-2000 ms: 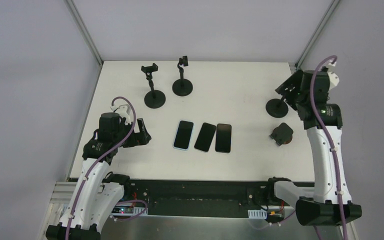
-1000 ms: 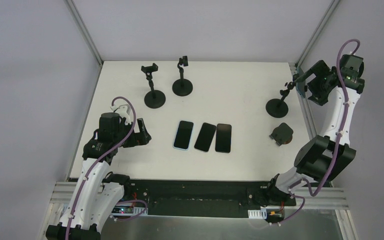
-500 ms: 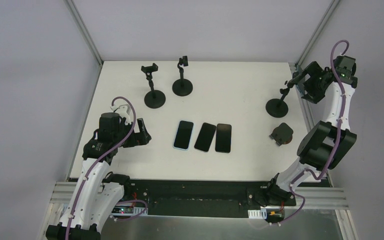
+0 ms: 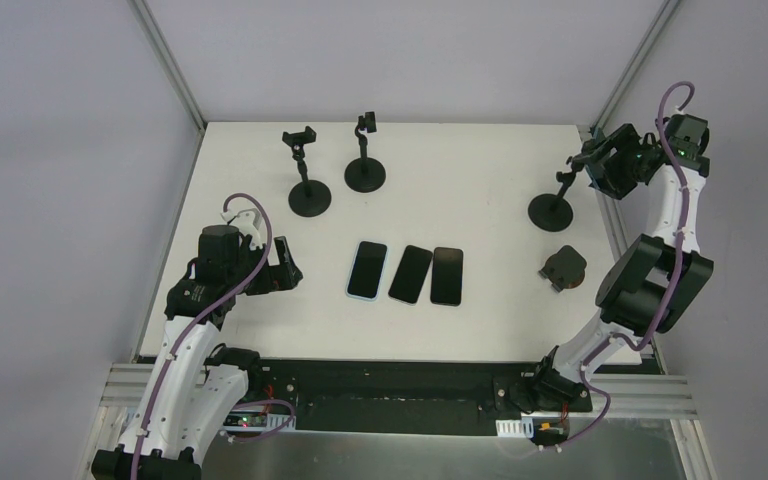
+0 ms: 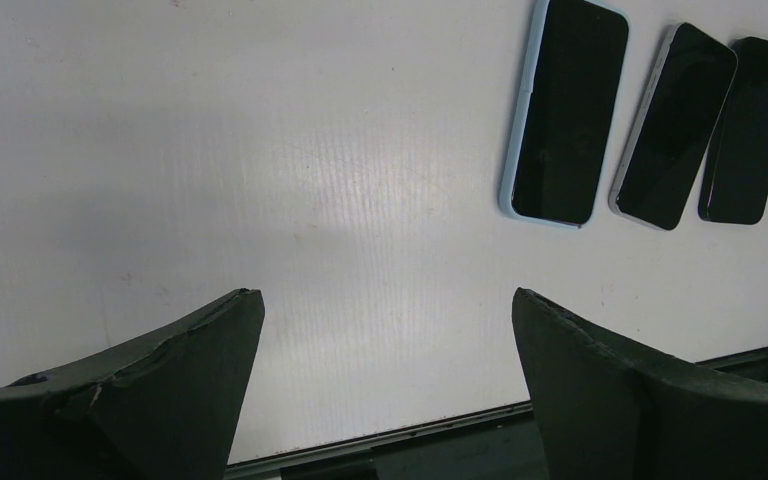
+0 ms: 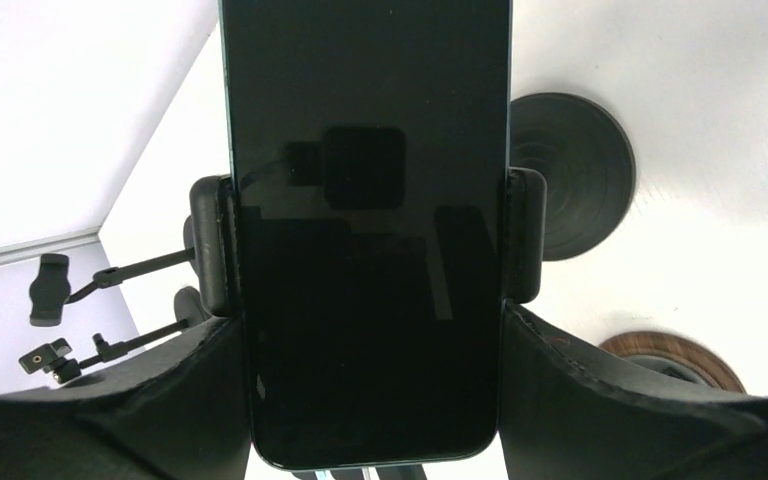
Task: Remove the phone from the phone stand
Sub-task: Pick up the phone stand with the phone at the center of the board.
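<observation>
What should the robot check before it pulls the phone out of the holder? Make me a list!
1. Right end effector around the phone: ok, its fingers sit against both long edges.
2. Grip tight enough to pull: cannot tell.
3. Phone free of the stand clamp: not ok, the clamp hugs both sides.
4. Stand base held down: not ok, nothing presses on it, so it might lift with the phone.
5. Left end effector out of the way: ok, it is open, far off beside the three flat phones.
</observation>
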